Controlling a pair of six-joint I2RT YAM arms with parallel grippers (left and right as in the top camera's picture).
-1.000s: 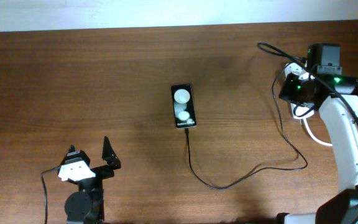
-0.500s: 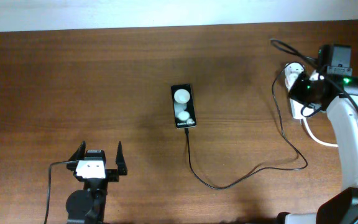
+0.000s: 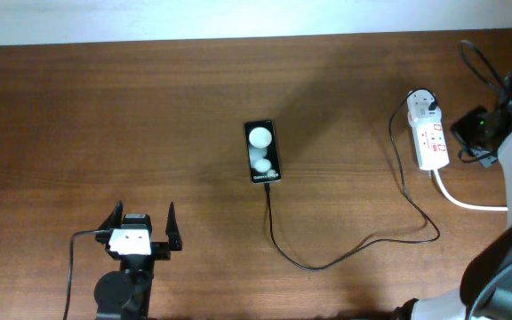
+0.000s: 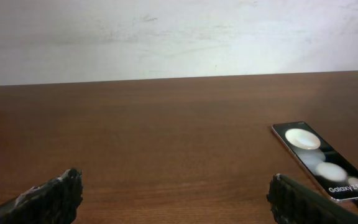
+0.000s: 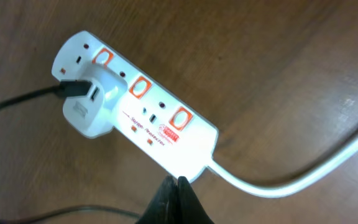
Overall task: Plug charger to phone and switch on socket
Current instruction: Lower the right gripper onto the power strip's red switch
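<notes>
The black phone point(image 3: 261, 152) lies mid-table with two white round patches; it also shows in the left wrist view point(image 4: 322, 160). The thin black charger cable point(image 3: 327, 262) runs from the phone's near end in a loop to the white adapter point(image 3: 423, 104), which sits plugged in the white socket strip point(image 3: 430, 140). In the right wrist view the adapter point(image 5: 92, 102) sits in the strip point(image 5: 151, 134). My right gripper point(image 5: 174, 182) is shut and empty, just off the strip's cord end. My left gripper point(image 4: 173, 193) is open and empty, near the front left.
The strip's thick white cord point(image 3: 465, 201) curves off to the right edge, also seen in the right wrist view point(image 5: 303, 177). A white wall point(image 4: 179, 37) borders the table's far edge. The right arm's own black cables point(image 3: 478, 62) hang at the far right.
My right arm has pulled back to the right, off the socket strip, which is now uncovered. My left gripper turned to face straight ahead, then stayed still.
</notes>
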